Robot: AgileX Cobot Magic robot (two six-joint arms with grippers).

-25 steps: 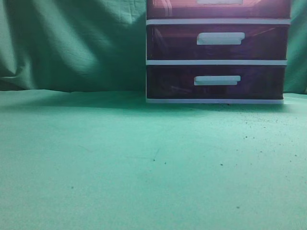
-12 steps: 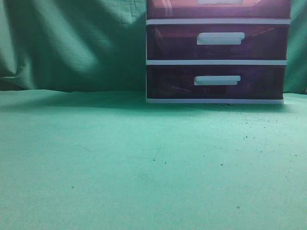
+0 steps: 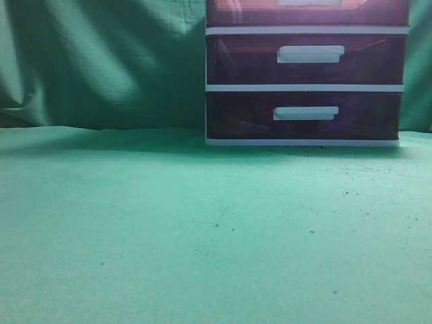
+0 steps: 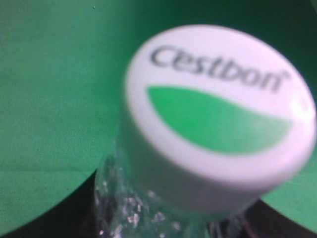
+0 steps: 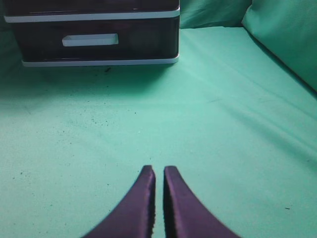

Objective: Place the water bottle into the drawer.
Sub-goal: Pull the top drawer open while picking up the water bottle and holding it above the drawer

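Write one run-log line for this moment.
bottle cap: fills left wrist view | drawer unit: all drawers shut | right claw: shut, empty, low over cloth

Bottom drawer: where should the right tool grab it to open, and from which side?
Grip the white handle on the front of the bottom drawer, coming straight in from the front. It is a wide horizontal bar, so set the fingers above and below it. The right tool is nearly closed now, so open it first.

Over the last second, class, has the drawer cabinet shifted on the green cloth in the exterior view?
No. The drawer cabinet sits in the same spot: its base meets the green cloth along the same line, and both handles keep their places.
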